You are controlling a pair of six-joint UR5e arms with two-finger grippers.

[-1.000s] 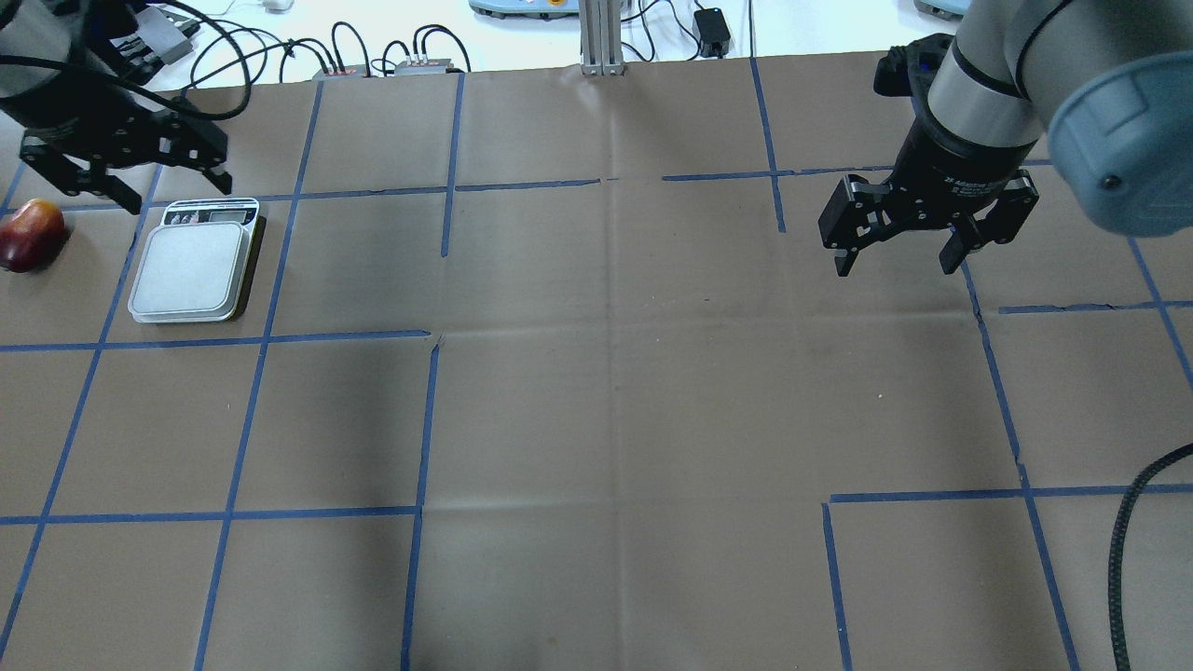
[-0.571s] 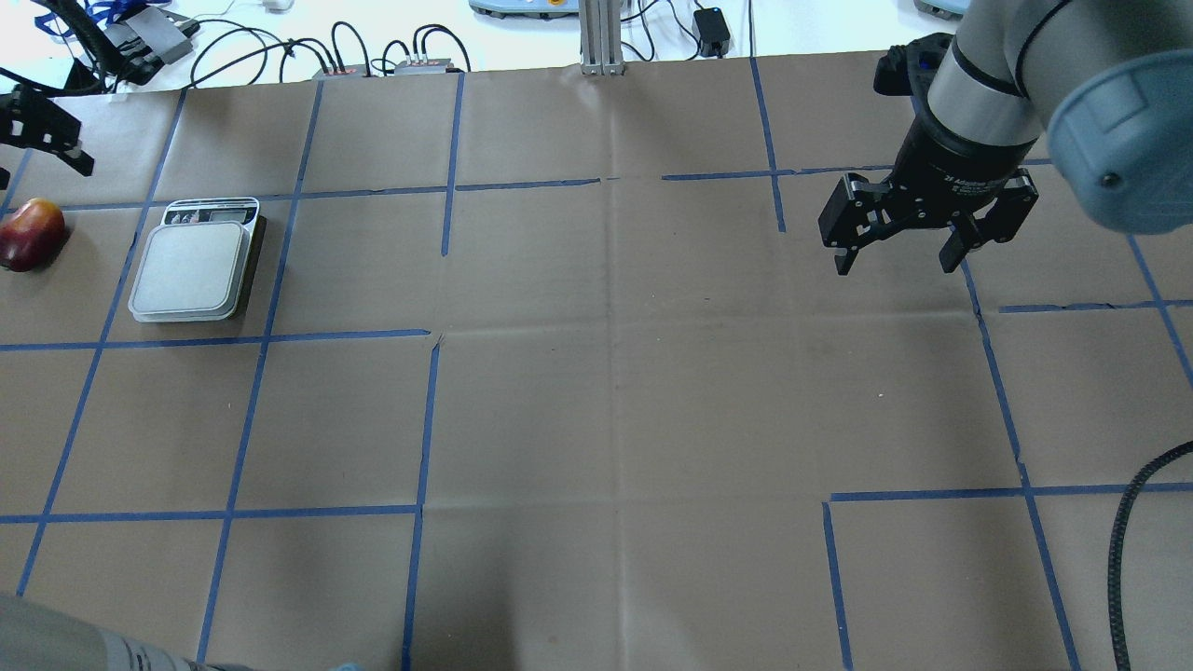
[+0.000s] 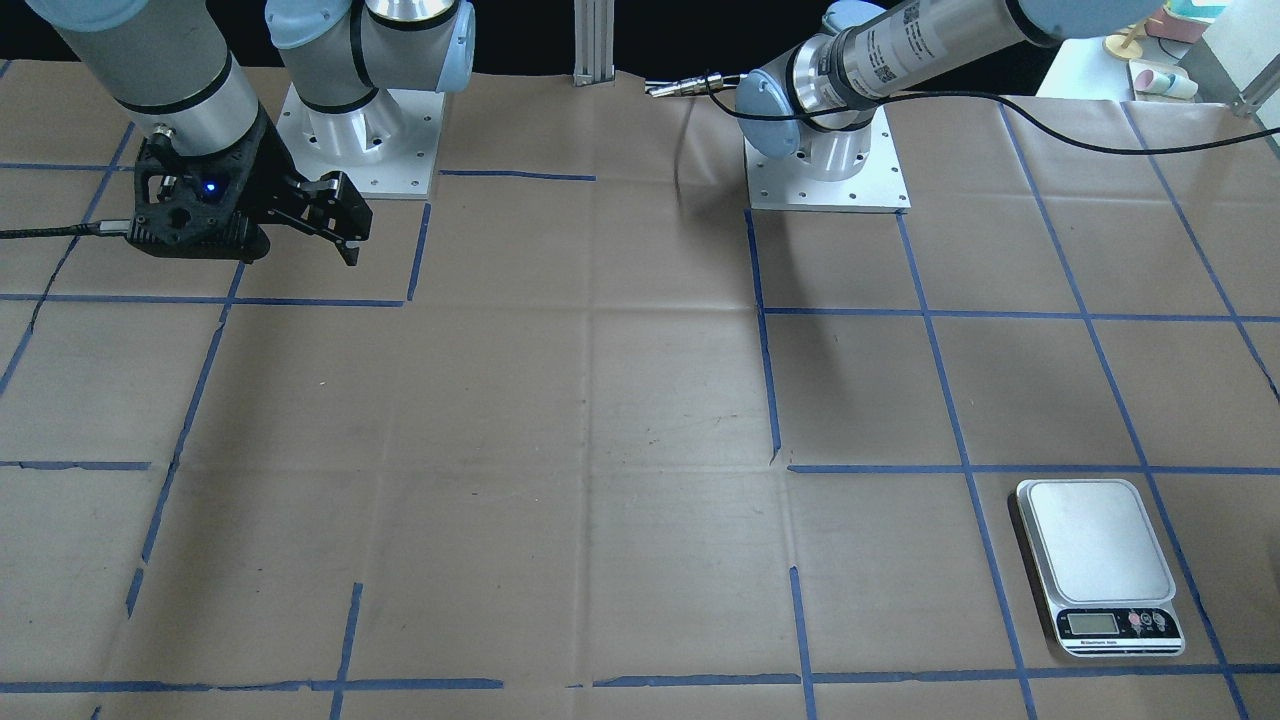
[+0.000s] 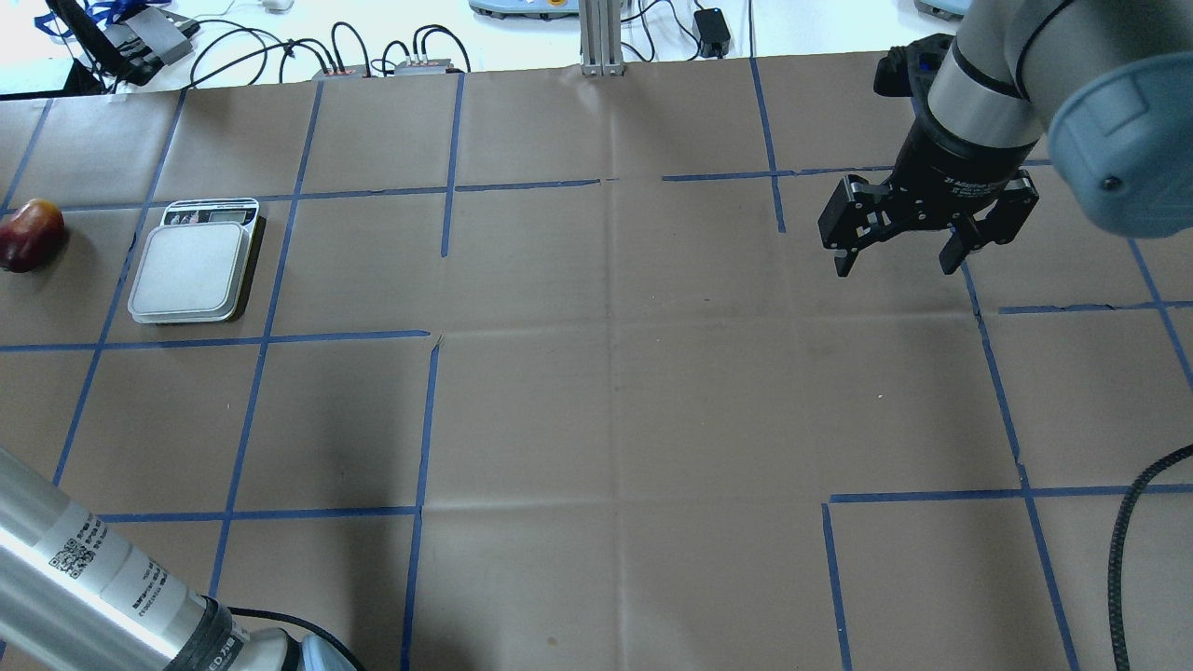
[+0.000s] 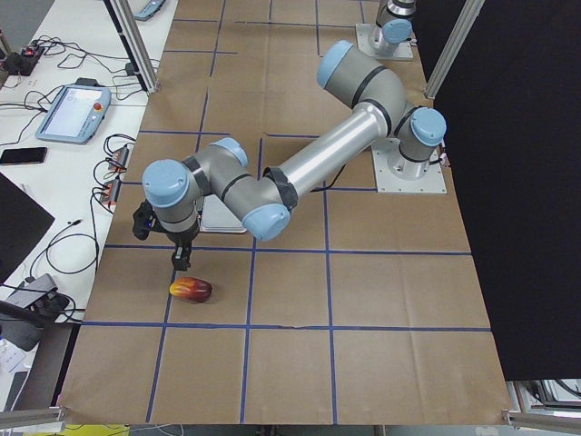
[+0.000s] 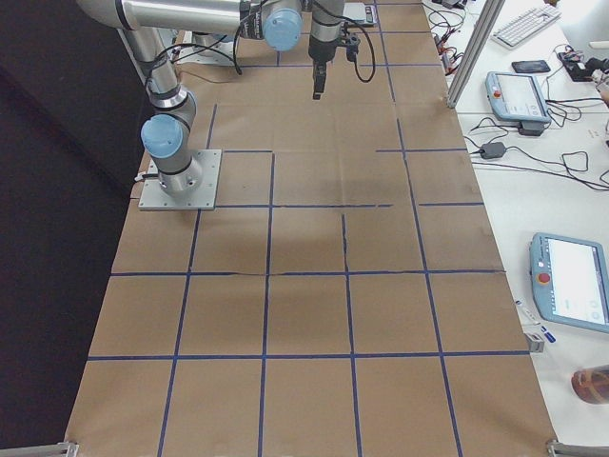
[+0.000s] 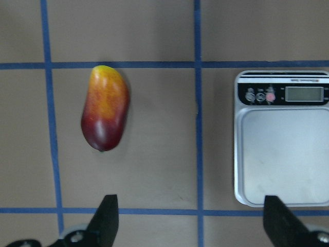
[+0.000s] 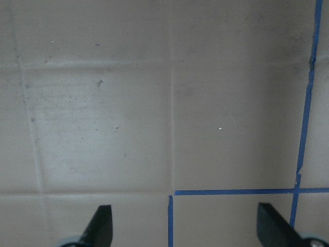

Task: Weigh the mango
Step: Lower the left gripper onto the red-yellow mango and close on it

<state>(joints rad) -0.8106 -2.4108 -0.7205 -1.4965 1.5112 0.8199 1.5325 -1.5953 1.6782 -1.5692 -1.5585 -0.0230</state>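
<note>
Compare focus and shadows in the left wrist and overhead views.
Left wrist view: the mango is sharp and glossy, casting a faint shadow toward the scale. Overhead view: broad soft shadows darken the table at lower left.

In the overhead view the mango, by the table's left end, is clipped by the picture's edge. The left arm shows only as a tube at the near left corner, and its gripper lies outside that view. Seen from the left end, that arm's wrist covers most of the scale. Each wrist view shows only the fingertips at its bottom edge. The scale's display is too small to read.
</note>
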